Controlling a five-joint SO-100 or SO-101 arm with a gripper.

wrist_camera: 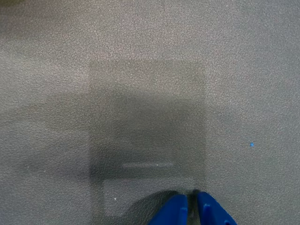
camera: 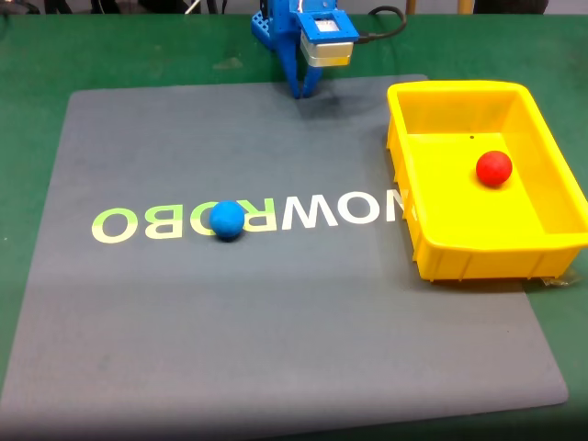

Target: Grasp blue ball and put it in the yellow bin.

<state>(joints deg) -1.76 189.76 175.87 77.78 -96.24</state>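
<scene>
In the fixed view we saw the blue pincer (camera: 303, 92) hanging at the far edge of the grey mat (camera: 276, 322), its tips pointing down at the mat and holding nothing. In the wrist view the two blue fingers (wrist_camera: 174, 211) sat drawn together with only a thin slit between them, just above the pebbled mat surface. The blue ball (camera: 227, 220) lay well in front of the pincer and a little to its left in the fixed view, resting on the pale lettering (camera: 276, 216) printed across the mat. The yellow bin (camera: 459, 253) stood to the pincer's right in that view, and a red ball (camera: 493, 168) lay inside it. Bare mat stretched between pincer and blue ball. The green counter (camera: 119, 46) showed around the mat.
</scene>
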